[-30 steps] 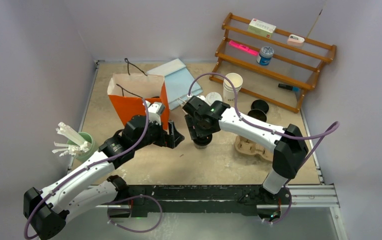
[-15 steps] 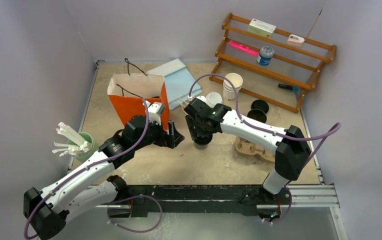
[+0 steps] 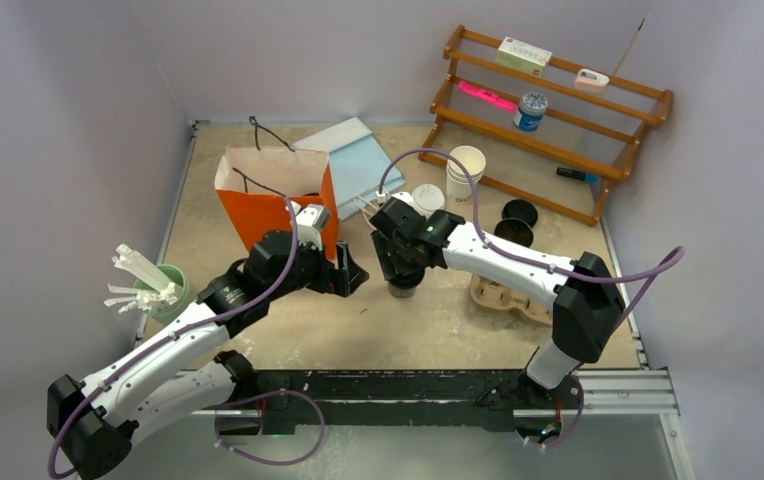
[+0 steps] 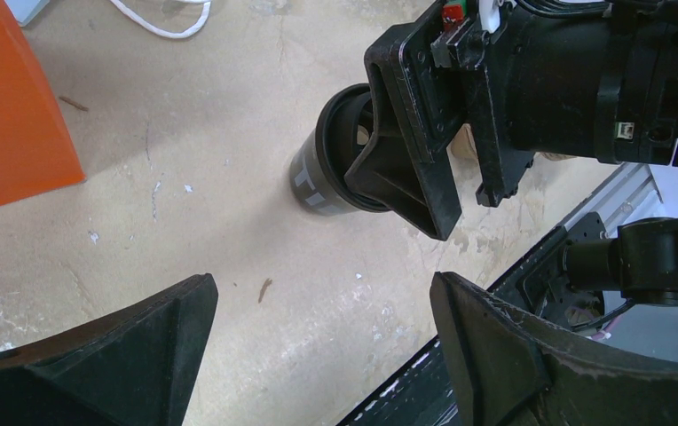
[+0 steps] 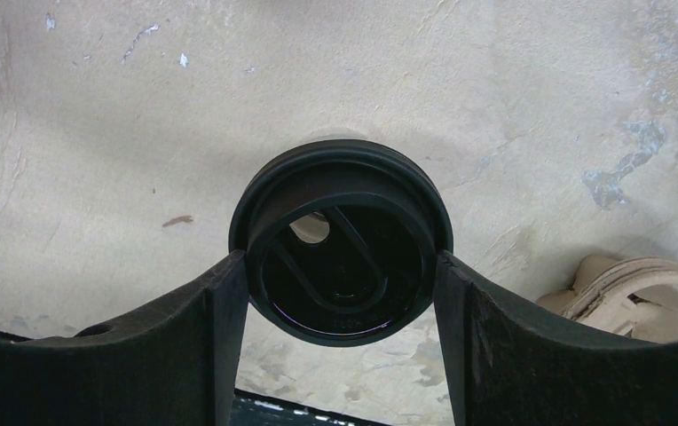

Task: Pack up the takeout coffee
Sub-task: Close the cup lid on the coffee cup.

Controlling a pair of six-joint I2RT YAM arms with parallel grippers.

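Black paper cup (image 4: 316,184), upright on the table (image 4: 185,240) under its black lid (image 5: 344,257), axis vertical: right gripper (image 5: 340,266) directly above, fingers touching both sides of the lid's rim; left gripper (image 4: 322,293) empty, spread wide, beside it toward the orange bag (image 3: 268,205).

The lid (image 5: 342,266) is glossy plastic, the cup (image 4: 311,183) paper, the table (image 5: 96,106) rough.

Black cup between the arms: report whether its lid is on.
On. The lid, gripped by the right tool, caps the black cup; fully seated, cannot tell.
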